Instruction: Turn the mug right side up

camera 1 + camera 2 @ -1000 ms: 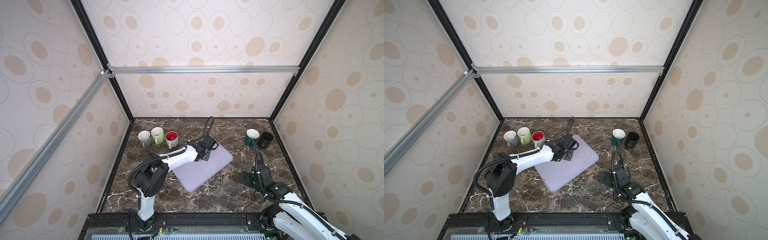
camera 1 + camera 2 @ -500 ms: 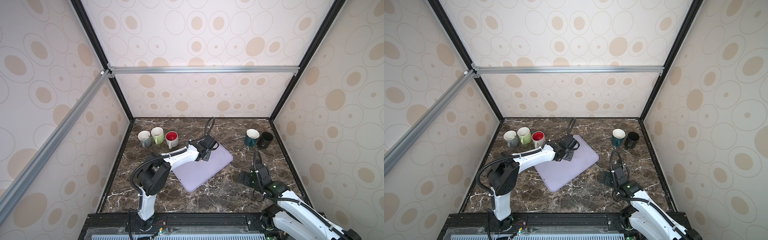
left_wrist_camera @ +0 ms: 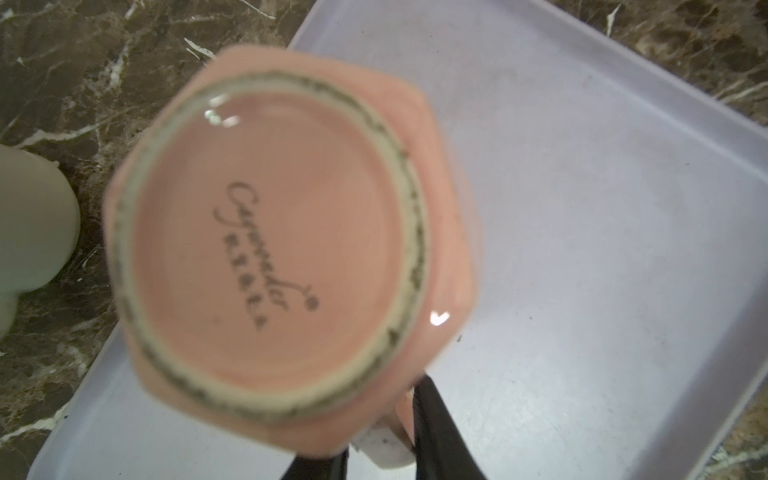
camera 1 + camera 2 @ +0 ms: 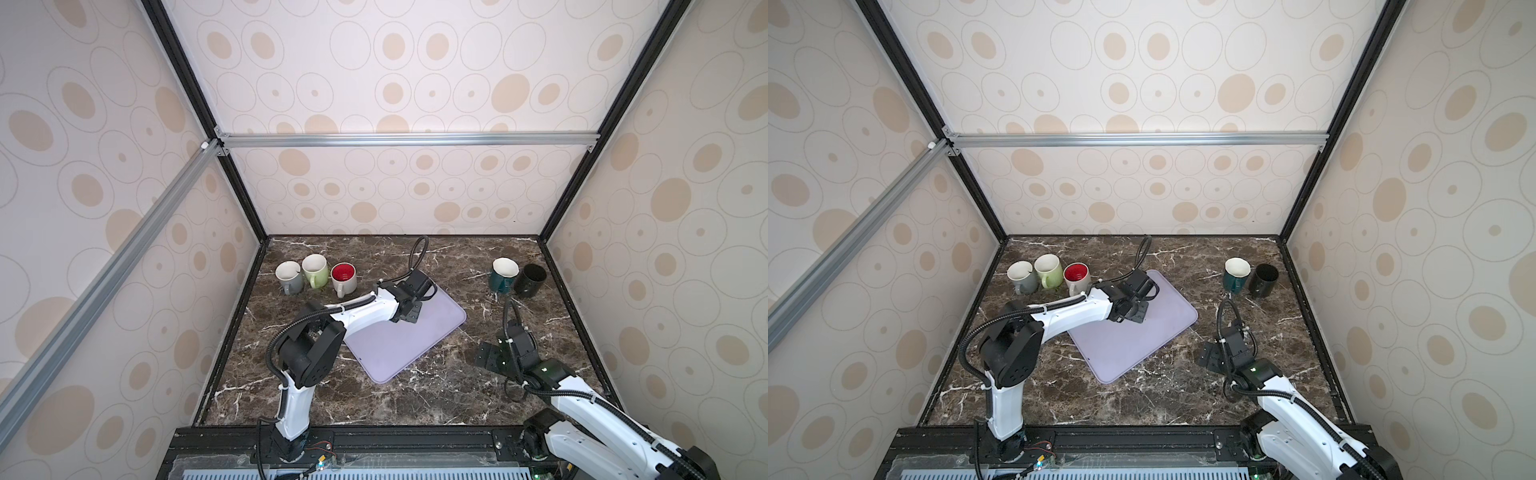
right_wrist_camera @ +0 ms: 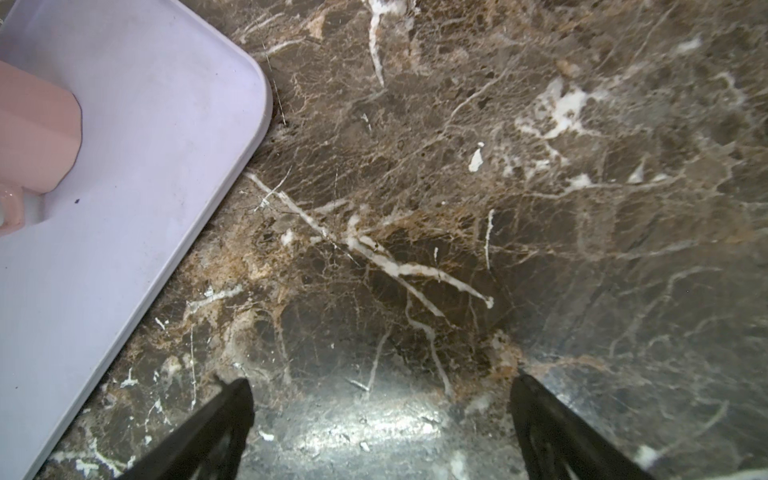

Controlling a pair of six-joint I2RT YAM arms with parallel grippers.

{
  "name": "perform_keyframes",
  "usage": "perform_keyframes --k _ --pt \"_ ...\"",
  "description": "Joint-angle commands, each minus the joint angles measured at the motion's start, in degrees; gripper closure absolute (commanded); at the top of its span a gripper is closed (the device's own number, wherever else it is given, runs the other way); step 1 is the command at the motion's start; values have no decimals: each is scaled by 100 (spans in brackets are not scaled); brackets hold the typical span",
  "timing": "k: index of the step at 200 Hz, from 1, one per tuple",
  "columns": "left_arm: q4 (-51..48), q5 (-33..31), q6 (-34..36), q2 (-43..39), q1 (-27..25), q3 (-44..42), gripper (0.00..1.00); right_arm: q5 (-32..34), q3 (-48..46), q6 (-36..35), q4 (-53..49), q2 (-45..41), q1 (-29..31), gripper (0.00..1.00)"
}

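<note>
Hardly anything is shifting in the top views since a second ago: the right arm is sitting a shade nearer the tray, and the left arm is staying bent over the tray's far corner. The pink mug [image 3: 270, 232] is standing upside down on the lilac tray [image 3: 582, 208], its foot ring and printed maker's mark facing the left wrist camera, close to the tray edge nearest the row of mugs. In both top views it is hiding under the left tool [image 4: 410, 311]. That tool's black fingers [image 3: 440, 432] are flanking the mug's handle, one on each side. One is looking pressed against it, but whether the pair is already clamping I cannot tell. The right tool [image 5: 382, 384] is hanging with its jaws wide apart and empty over bare worktop [image 4: 436, 395], just beside the tray's corner.

Judging from this, the lift and flip is coming next, and the risk is lying in the hold. A glazed handle pinched off-centre is likely to be letting the heavy body swing or slip as the wrist is rolling, dropping the mug onto the tray. The red-lined mug [image 4: 344, 277] is standing near enough that a wide sweep could be knocking it.
</note>
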Motion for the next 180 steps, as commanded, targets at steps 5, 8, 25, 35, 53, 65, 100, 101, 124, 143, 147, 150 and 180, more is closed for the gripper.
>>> perform_keyframes --k 5,8,25,35,53,65,100,101,124,143,147,150,180 --pt "-54 161 27 8 63 170 74 49 49 82 8 58 20 1" --pt "-38 170 27 9 61 175 74 54 48 86 16 61 16 1" --pt "-67 173 27 55 58 219 75 42 24 99 24 73 21 1" --pt "-118 173 49 96 71 269 76 30 24 109 28 69 22 1" --pt "-176 164 93 160 76 327 75 13 15 114 27 63 22 1" --pt "-136 160 115 156 79 301 75 20 2 117 18 57 17 1" --pt "-67 197 71 146 106 289 91 15 -13 135 4 39 21 1" --pt "-77 202 71 163 107 289 91 9 -13 135 4 35 21 1" --pt "-157 269 74 253 136 383 100 -16 -36 143 -3 5 23 1" --pt "-110 332 71 245 166 358 100 -16 -40 143 -39 -35 21 1" --pt "-106 348 68 243 171 353 100 -16 -44 139 -54 -54 21 1" --pt "-98 368 63 235 169 348 100 -20 -44 143 -55 -61 21 1" --pt "68 675 36 165 232 236 100 -63 -151 150 35 -161 21 1"
